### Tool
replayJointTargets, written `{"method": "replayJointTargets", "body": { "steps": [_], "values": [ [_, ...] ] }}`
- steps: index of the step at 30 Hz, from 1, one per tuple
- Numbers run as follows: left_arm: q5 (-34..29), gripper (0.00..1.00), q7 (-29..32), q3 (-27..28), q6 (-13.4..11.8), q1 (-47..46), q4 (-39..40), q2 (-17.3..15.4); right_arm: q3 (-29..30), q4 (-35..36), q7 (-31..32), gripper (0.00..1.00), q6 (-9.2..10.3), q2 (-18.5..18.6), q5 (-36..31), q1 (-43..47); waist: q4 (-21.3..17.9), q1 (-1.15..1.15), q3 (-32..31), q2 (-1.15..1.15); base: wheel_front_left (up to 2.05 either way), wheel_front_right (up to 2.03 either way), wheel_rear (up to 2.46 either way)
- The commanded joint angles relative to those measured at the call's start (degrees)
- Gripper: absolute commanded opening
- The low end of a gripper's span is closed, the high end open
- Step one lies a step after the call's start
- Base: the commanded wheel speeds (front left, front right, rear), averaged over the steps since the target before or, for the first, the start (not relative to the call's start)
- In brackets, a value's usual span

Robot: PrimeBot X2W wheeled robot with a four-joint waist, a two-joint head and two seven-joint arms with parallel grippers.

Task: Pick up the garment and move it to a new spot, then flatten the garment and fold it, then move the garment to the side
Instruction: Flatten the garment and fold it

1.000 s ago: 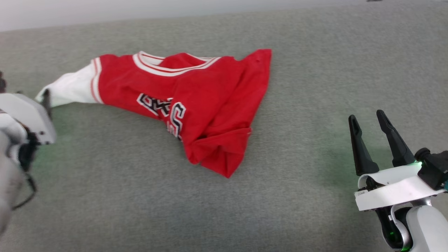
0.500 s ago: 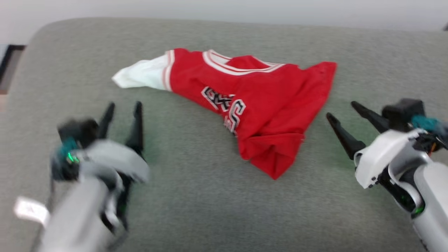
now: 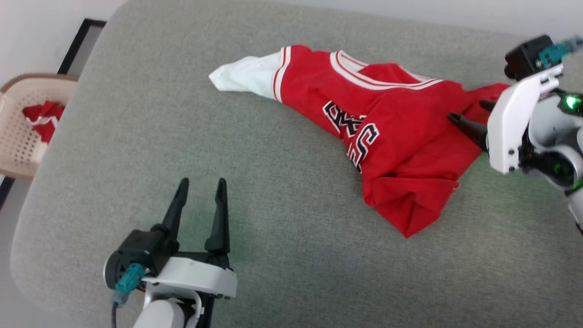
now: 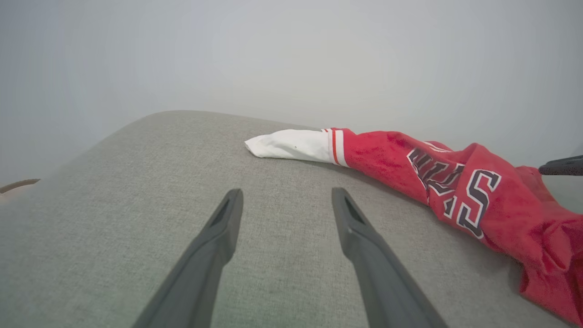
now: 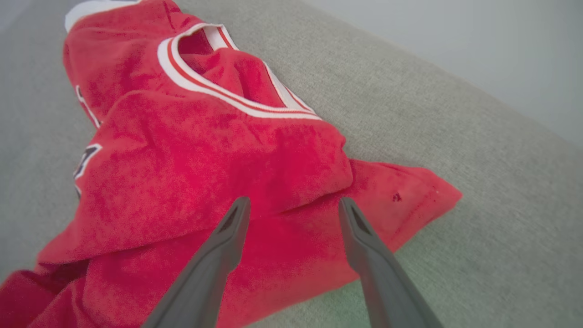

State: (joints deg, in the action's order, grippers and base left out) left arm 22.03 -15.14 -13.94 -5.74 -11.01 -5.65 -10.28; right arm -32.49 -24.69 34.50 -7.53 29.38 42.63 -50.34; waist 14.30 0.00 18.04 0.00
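I've got the red jersey T-shirt (image 3: 401,136) lying crumpled on the grey padded surface (image 3: 273,237), towards its far right part in my head view. It is bunched rather than flat. One white sleeve (image 3: 246,77) sticks out to the left with red-and-white trim where it meets the body, the white-striped collar (image 3: 378,79) is on the far side, and the black, white-outlined lettering (image 3: 355,132) faces up, creased across a fold. The lower part of the shirt is doubled over into a thick red point nearest me.

My left gripper (image 3: 202,182) sits low on the left over bare grey fabric, fingers spread apart with nothing between them, well clear of the shirt. Through its wrist camera the sleeve tip lies ahead and a little to the left of the middle between the fingers.

My right gripper (image 5: 294,201) is at the shirt's right edge, fingers also spread. In its wrist view they reach over red cloth just short of a raised fold, near a flat hemmed corner. I cannot tell if the tips touch the fabric, but nothing is pinched.

Off the surface at the far left stands a beige latticed basket (image 3: 41,78) with another red cloth (image 3: 43,120) inside
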Motion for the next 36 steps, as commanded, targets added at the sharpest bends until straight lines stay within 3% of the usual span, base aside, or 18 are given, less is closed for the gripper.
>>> {"method": "replayJointTargets", "body": {
  "steps": [1, 10, 17, 18, 20, 25, 36],
  "values": [
    [-1.2, 1.0, 0.02, 1.1, 1.3, 0.52, -0.32, 1.19, -0.65, -2.41, 2.15, 1.0, 0.08, -1.01, 0.53, -2.43, 1.48, 0.0, 2.14, 0.0, 0.0, 0.0, 0.0],
    [-5.22, 1.0, 0.02, 4.6, 6.82, -0.95, -2.37, 6.17, -5.6, -12.07, 7.57, 1.0, 0.08, -2.66, -2.45, -11.99, 3.3, 0.0, 5.64, 0.0, 0.0, 0.0, 0.0],
    [-6.09, 1.0, 0.02, 5.97, 8.54, -1.59, -3.26, 7.32, -11.91, -13.53, 8.68, 1.0, 0.08, -1.95, -1.15, -13.73, 4.0, 0.0, 6.96, 0.0, 0.0, 0.0, 0.0],
    [-6.08, 1.0, 0.01, 6.11, 8.69, -1.64, -3.33, 7.36, -12.7, -13.25, 8.32, 0.6, 0.08, -1.86, -0.67, -13.87, 4.05, 0.0, 7.06, 0.0, 0.0, 0.0, 0.0],
    [-5.2, 1.0, 0.02, 6.1, 8.61, -1.74, -3.41, 7.38, -13.86, -12.84, 7.82, 0.0, 0.07, -1.61, 0.4, -14.33, 4.07, 0.0, 7.17, 0.0, 0.0, 0.0, 0.0],
    [-3.84, 1.0, 0.02, 5.63, 7.85, -1.97, -3.63, 7.4, -16.79, -9.63, 2.99, 0.0, 0.08, 0.09, 1.65, -16.74, 4.02, 0.0, 7.07, 0.0, 0.0, 0.0, 0.0],
    [-2.72, 1.0, 0.02, 4.54, 6.98, -2.01, -4.39, 7.38, -19.39, 5.13, -6.02, 0.0, 0.08, -4.27, 9.58, -16.12, 3.33, 0.0, 7.15, 0.0, 0.0, 0.0, 0.0]
  ]
}}
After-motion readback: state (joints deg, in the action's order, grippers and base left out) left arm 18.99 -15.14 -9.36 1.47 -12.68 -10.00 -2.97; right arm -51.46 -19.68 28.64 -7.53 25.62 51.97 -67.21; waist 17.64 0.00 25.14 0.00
